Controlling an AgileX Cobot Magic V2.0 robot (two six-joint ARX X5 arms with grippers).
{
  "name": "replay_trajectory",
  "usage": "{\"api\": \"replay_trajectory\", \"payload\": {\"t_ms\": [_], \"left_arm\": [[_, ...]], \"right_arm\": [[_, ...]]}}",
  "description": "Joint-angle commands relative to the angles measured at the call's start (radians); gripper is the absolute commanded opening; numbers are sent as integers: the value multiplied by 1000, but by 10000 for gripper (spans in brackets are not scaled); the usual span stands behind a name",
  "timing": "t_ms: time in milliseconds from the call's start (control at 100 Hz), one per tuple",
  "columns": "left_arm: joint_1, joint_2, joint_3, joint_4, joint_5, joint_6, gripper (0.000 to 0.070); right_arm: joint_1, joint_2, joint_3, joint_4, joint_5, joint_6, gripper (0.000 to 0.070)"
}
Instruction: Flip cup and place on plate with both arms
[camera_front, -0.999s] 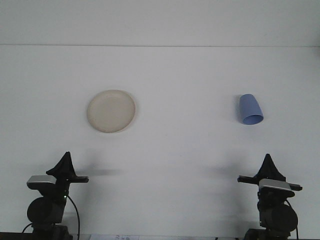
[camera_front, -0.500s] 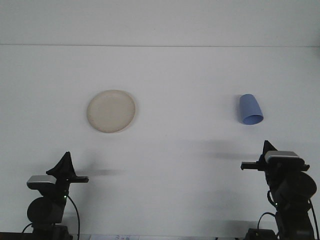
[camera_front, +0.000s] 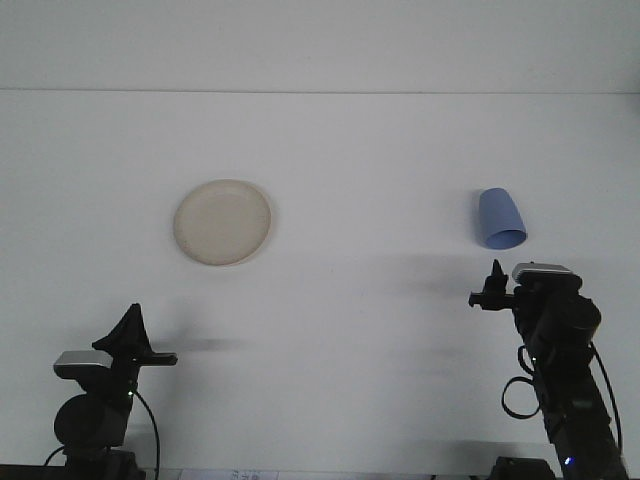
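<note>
We find the blue cup (camera_front: 501, 219) lying on its side at the far right of the desk (camera_front: 380, 150), well apart from the plate (camera_front: 223, 222) at far left. Our right gripper (camera_front: 492, 290) hangs just near of the cup; our left gripper (camera_front: 130, 330) sits low at near left. Our right gripper is open and our left gripper is closed. Risk: a glancing approach could roll the cup away, since it rests on its curved wall.

right claw (camera_front: 492, 283): risen from rest, advanced | now just short of blue cup (camera_front: 500, 219)

Both arm bases (camera_front: 570, 455) cut off below.
</note>
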Motion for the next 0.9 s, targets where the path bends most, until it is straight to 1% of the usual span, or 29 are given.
{"api": "replay_trajectory", "payload": {"t_ms": [0,200,290,400,490,650,760,890], "left_arm": [[-1,-1,-19,12,-2,1,12],[-1,-1,-19,12,-2,1,12],[-1,-1,-19,12,-2,1,12],[-1,-1,-19,12,-2,1,12],[-1,-1,-19,12,-2,1,12],[-1,-1,-19,12,-2,1,12],[-1,-1,-19,12,-2,1,12],[-1,-1,-19,12,-2,1,12]], "right_arm": [[4,41,-35,80,-3,11,425],[8,188,-137,327,-10,15,425],[8,265,-141,419,-27,10,425],[8,375,-140,563,-28,12,425],[8,467,-140,660,-32,27,424],[8,615,-137,804,-70,38,421],[8,688,-115,845,-72,37,415],[7,768,-47,846,-79,30,415]]}}
